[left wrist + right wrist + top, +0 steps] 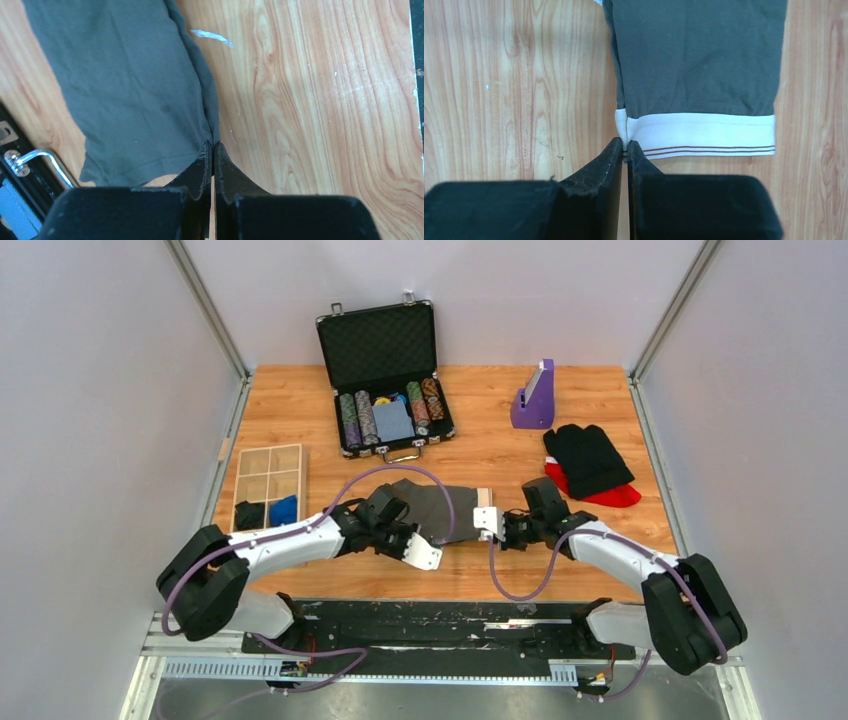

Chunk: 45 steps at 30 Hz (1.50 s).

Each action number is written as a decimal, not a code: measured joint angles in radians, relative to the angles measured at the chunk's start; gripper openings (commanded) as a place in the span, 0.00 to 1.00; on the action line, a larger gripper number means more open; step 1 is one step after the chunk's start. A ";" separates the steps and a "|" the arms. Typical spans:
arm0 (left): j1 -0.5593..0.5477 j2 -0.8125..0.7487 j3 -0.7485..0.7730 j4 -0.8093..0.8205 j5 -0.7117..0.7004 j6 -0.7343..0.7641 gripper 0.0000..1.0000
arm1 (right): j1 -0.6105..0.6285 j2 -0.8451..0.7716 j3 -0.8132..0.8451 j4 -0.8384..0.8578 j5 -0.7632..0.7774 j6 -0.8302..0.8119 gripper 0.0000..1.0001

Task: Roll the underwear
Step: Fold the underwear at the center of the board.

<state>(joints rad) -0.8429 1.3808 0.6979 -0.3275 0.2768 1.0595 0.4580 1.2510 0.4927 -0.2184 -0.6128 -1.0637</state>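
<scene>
Top external: left arm (290, 540), right arm (610, 545) low, inward; left fingers (200, 170), right fingers (609, 165) pinch underwear (465, 512) edges.

Overhead camera looks down; close wrist cameras share the underwear (699, 55).

1. Grippers: 2 – left gripper (213, 145), right gripper (625, 143).
2. Garments: 3 – 1 grey underwear (445, 508), 1 black garment (587, 458), 1 red garment (612, 497).
3. Chip case (378, 340): 1.
4. Wooden tray (270, 472): 1; 2 sm. items inside – 1 black item (249, 513), 1 blue item (283, 508).
5. Purple stand (533, 400): 1.
</scene>
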 measured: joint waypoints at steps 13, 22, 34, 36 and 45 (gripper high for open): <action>0.052 -0.069 0.081 -0.132 0.048 -0.161 0.00 | 0.000 -0.026 0.169 -0.295 -0.050 0.054 0.04; 0.176 0.045 0.217 -0.251 0.167 -0.238 0.00 | -0.015 0.109 0.284 -0.443 -0.086 0.068 0.04; 0.285 0.362 0.546 -0.530 0.329 -0.193 0.00 | -0.111 0.390 0.591 -0.614 -0.134 0.087 0.03; 0.317 0.415 0.613 -0.581 0.351 -0.180 0.00 | -0.124 0.428 0.643 -0.645 -0.147 0.087 0.03; 0.400 0.535 0.780 -0.732 0.425 -0.156 0.00 | -0.171 0.568 0.834 -0.773 -0.192 0.071 0.00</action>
<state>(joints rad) -0.4427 1.9160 1.4784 -1.0599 0.7017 0.9039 0.2867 1.8194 1.3262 -0.9913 -0.8051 -0.9932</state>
